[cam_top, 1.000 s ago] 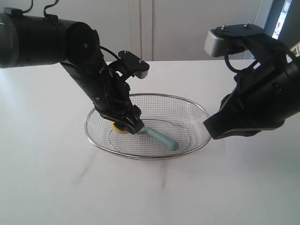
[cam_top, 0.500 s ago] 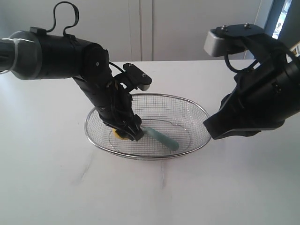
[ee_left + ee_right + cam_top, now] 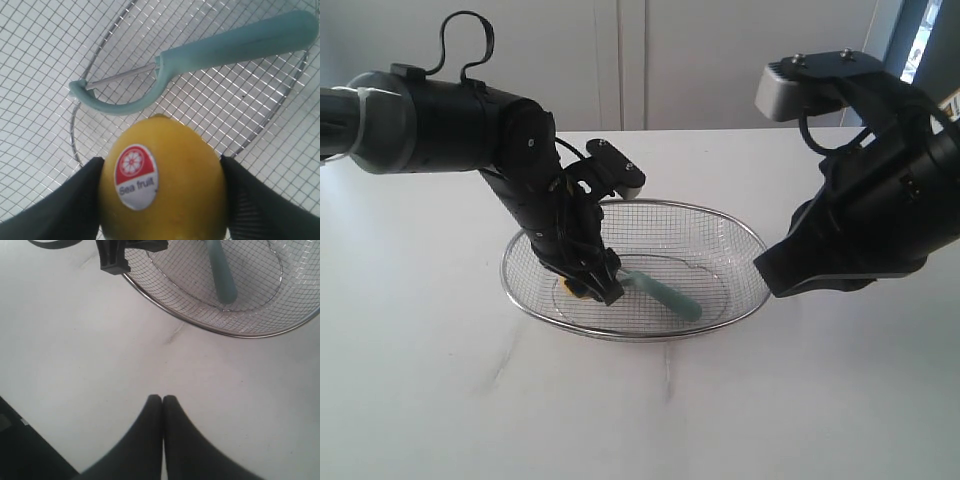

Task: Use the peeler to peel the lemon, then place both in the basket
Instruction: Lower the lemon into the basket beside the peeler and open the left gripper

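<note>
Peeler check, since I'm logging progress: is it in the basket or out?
In: the peeler lies flat on the mesh floor of the basket, inside its rim.

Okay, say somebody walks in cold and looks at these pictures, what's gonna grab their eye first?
First, the bright yellow lemon, its red-and-white sticker facing the left wrist camera, clamped in the left tool low inside the wire basket. Right beside it, the teal peeler lies on the mesh. The right tool is shut above the bare white table next to the basket.
</note>
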You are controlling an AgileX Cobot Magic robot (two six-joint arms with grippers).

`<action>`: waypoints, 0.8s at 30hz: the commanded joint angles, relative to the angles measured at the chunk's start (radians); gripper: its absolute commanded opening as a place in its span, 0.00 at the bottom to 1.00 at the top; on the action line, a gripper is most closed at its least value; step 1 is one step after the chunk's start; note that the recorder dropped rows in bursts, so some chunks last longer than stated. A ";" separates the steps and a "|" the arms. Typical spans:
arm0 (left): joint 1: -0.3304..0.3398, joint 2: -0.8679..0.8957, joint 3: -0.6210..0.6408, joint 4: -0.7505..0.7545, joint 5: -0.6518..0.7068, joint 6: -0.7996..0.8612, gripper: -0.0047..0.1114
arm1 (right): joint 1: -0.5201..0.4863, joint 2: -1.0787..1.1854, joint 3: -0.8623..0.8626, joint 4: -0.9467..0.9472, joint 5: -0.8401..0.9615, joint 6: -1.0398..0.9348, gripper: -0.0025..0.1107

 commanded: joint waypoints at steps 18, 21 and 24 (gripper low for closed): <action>-0.005 0.017 -0.006 -0.005 -0.023 0.033 0.76 | 0.001 -0.009 0.005 0.008 -0.007 0.000 0.02; -0.005 -0.016 -0.017 -0.005 0.036 -0.020 0.72 | 0.001 -0.009 0.005 0.008 -0.007 0.000 0.02; -0.005 -0.102 -0.070 -0.005 0.189 -0.067 0.50 | 0.001 -0.009 0.005 0.008 -0.007 0.000 0.02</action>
